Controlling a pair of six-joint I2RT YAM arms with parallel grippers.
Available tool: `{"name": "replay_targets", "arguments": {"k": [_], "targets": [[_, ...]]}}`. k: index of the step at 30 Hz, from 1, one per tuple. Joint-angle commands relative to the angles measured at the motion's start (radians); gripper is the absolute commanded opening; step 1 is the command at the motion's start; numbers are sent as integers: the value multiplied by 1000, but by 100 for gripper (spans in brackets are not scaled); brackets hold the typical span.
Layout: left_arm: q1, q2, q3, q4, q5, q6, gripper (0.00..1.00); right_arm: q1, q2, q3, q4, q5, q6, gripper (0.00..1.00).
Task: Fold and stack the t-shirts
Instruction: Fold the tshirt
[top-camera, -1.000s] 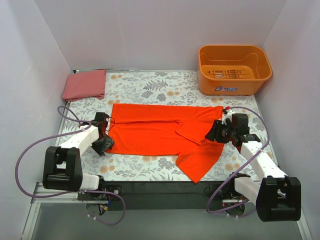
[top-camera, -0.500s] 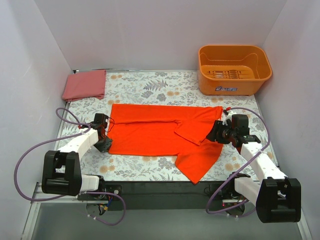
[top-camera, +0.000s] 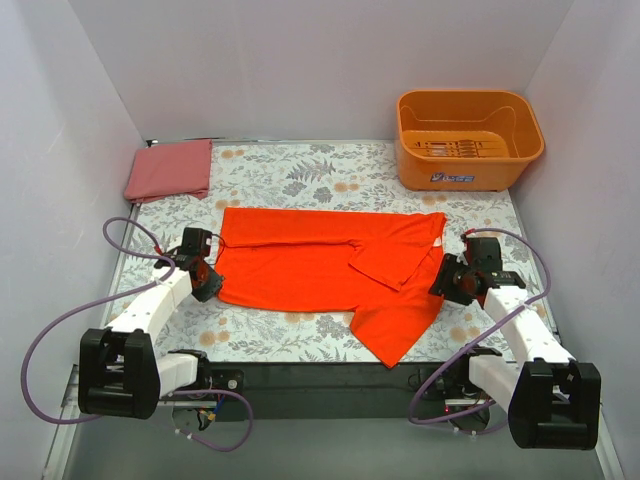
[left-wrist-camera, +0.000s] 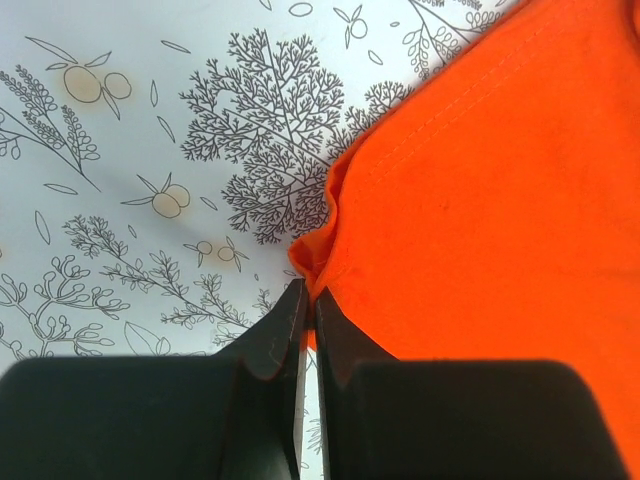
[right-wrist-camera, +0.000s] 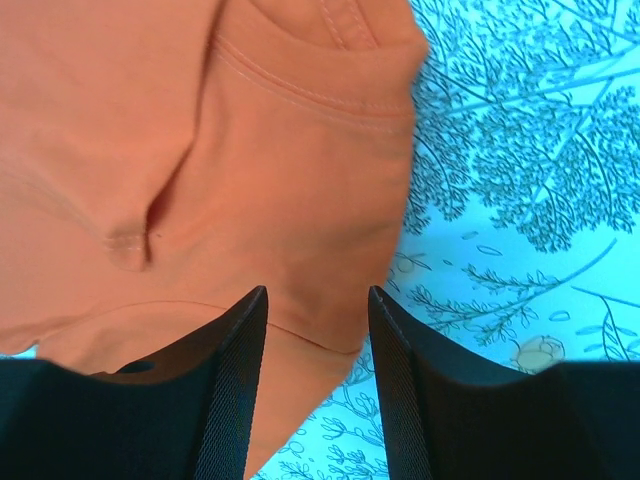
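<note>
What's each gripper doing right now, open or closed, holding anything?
Left gripper: closed, pinching the edge of the orange t-shirt.
Right gripper: open, jaws apart over the same shirt, holding nothing.

Probably a robotics lab test cell: plain white panels (top-camera: 300, 60) box in the floral tabletop (top-camera: 300, 170), with a cabled left arm (top-camera: 155, 295) and right arm (top-camera: 515, 318) bolted to a black rail (top-camera: 320, 378).
</note>
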Motion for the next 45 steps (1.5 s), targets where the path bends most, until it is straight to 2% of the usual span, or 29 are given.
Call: {"name": "replay_targets", "arguments": {"k": [1, 16, 20, 32, 37, 39, 40, 42, 44, 45], "targets": [[2, -40, -21, 38, 15, 27, 0, -6, 13, 33, -85, 50, 41, 51], [2, -49, -32, 69, 5, 47, 0, -60, 90, -15, -70, -2, 78, 47], [2, -53, -31, 73, 9, 51, 0, -61, 83, -29, -64, -20, 86, 46], [2, -57, -29, 61, -7, 41, 0, -66, 52, -35, -68, -34, 95, 35], [2, -60, -27, 58, -11, 40, 0, -69, 52, -29, -91, -43, 90, 35], [2, -60, -29, 58, -13, 38, 0, -69, 50, -30, -91, -46, 92, 28], [2, -63, -27, 58, -11, 38, 0, -69, 52, -30, -91, -46, 92, 21], [2, -63, -27, 55, -11, 35, 0, -69, 50, -27, -96, -37, 92, 16], [2, -62, -18, 35, -21, 29, 0, -70, 41, -19, -111, -8, 104, 1], [3, -62, -15, 29, -21, 28, 0, -72, 29, -19, -113, -6, 107, 1]]}}
